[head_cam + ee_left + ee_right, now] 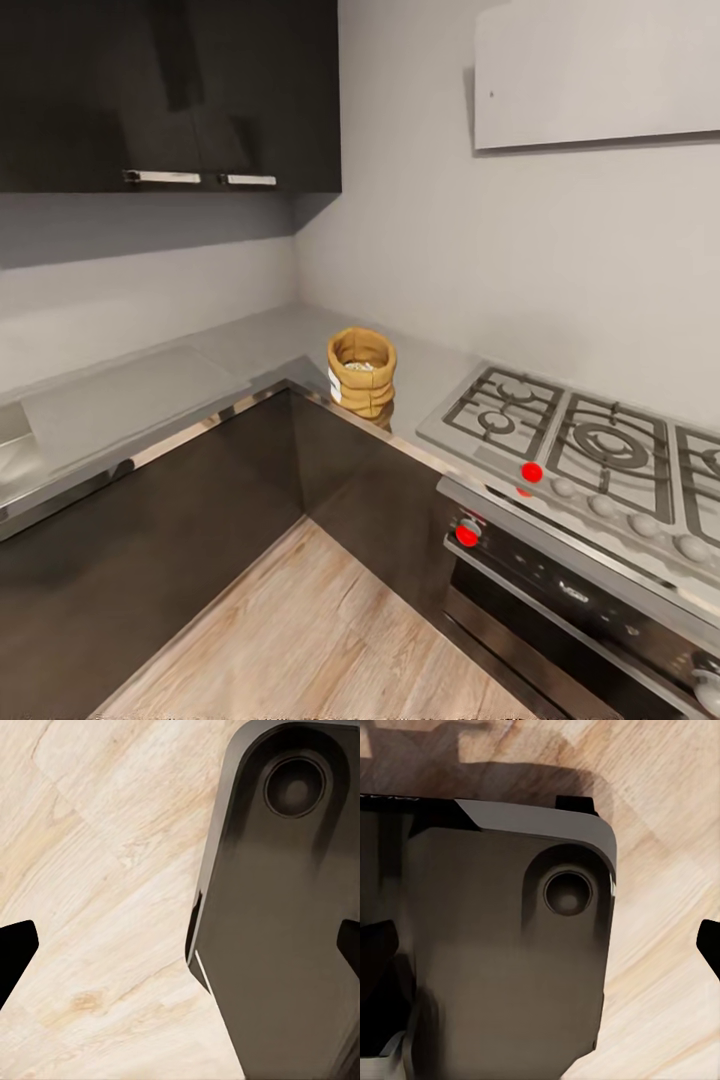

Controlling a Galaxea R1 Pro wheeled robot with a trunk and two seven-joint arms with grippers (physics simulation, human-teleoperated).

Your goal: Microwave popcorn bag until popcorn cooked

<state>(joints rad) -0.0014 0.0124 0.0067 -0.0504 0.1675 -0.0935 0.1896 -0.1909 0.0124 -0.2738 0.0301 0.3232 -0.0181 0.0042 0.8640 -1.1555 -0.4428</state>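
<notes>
1. Popcorn bag (pixel 361 372) standing upright on the countertop (pixel 250 350), in the corner, just beside the gas stove (pixel 590 440).
2. Both grippers spread wide, pointing down at the wooden floor (pixel 105 870).
3. Bag ahead and higher up; can't tell which arm is nearer.

We see soft, even light, the upper cabinets (pixel 170 90) shading the wall below, a faint sheen along the bench (pixel 250 350) edge, and slightly smeared, low-detail renders.
</notes>
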